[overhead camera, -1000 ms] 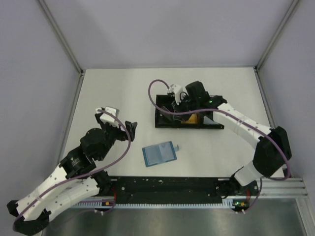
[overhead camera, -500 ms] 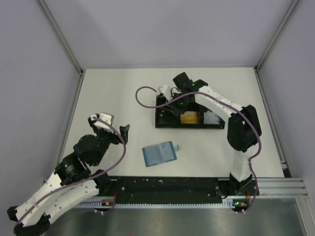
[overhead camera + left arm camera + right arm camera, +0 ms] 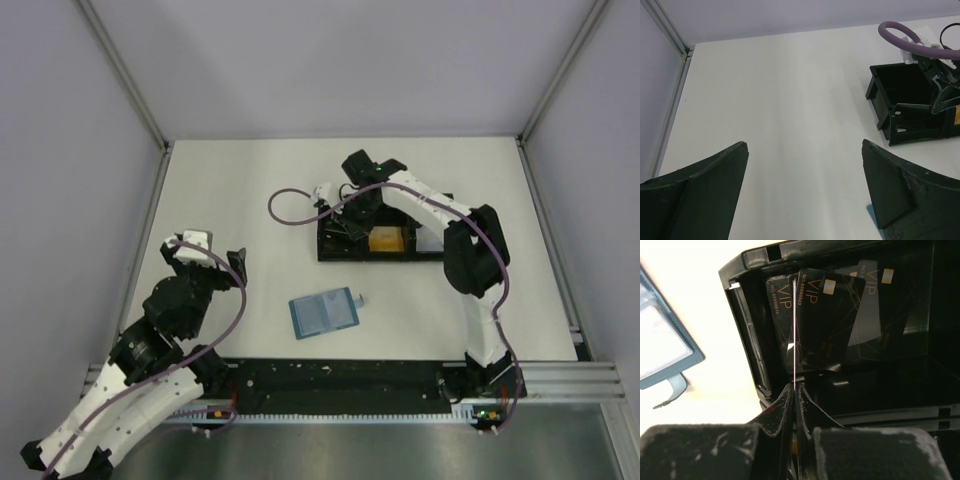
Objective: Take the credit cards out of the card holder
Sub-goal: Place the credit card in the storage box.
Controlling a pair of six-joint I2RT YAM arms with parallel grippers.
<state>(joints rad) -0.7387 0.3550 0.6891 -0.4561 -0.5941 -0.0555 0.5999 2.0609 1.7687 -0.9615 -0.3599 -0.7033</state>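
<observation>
The table [image 3: 250,200] is plain white and the walls [image 3: 350,60] are pale lavender-grey. My left arm [image 3: 120,410] and right arm [image 3: 420,200] are white with black joints, each trailing a purple cable [image 3: 890,26]. My left jaws and right jaws are matte black, the right flecked with pale scuffs. The tray [image 3: 380,256] is glossy black, and its middle compartment shows an orange-gold card [image 3: 386,240]. In its left compartment lie black cards [image 3: 825,315] lettered VIP in copper, with gold chips and fine pale lines. The credit card [image 3: 795,330] edge-on in my right jaws reads as a thin pale line. The card holder [image 3: 324,313] is teal-blue at its edge and lighter blue inside.
</observation>
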